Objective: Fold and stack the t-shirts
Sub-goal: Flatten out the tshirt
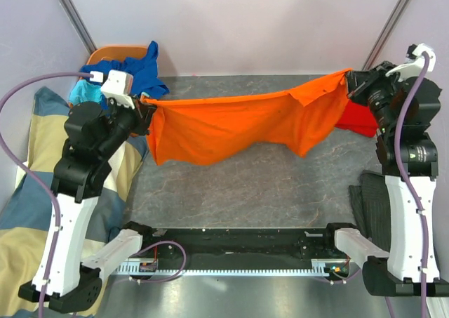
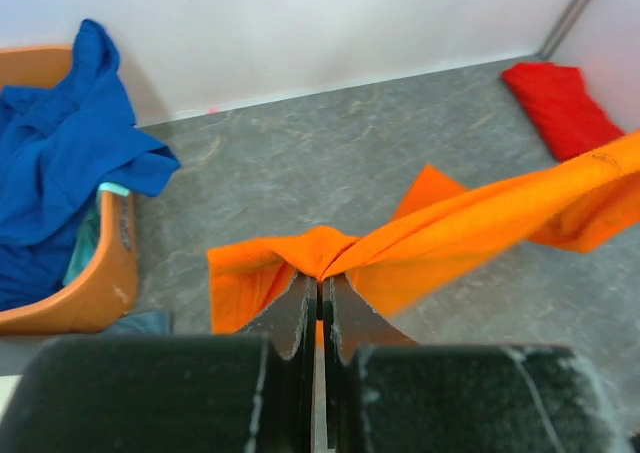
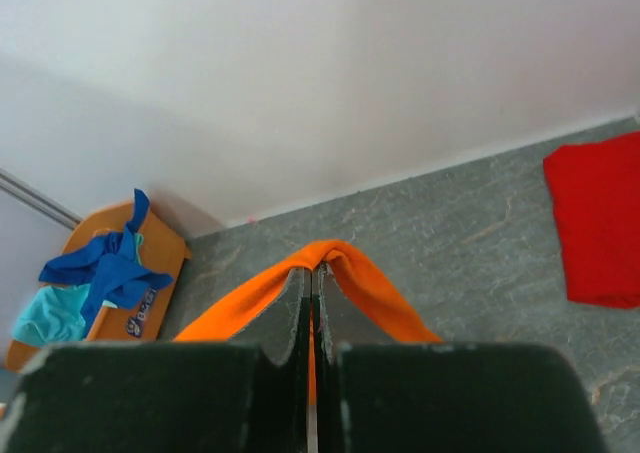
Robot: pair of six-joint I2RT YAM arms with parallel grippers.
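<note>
Red t-shirt (image 2: 560,108) on grey table (image 1: 245,184)

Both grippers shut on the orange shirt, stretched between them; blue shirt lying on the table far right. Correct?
No: that is a red shirt on the table, not blue, per the top view. Left gripper and right gripper are both shut on the orange shirt, stretched between them.

The left arm (image 1: 74,206) rises from its base and leans toward the far left, the left fingers (image 2: 292,318) pressed together on an edge of the orange t-shirt (image 1: 231,125). The right arm (image 1: 410,191) stands upright at the far right, the right fingers (image 3: 285,318) pinched tight on the same shirt. The wrists are spread wide apart.
</note>
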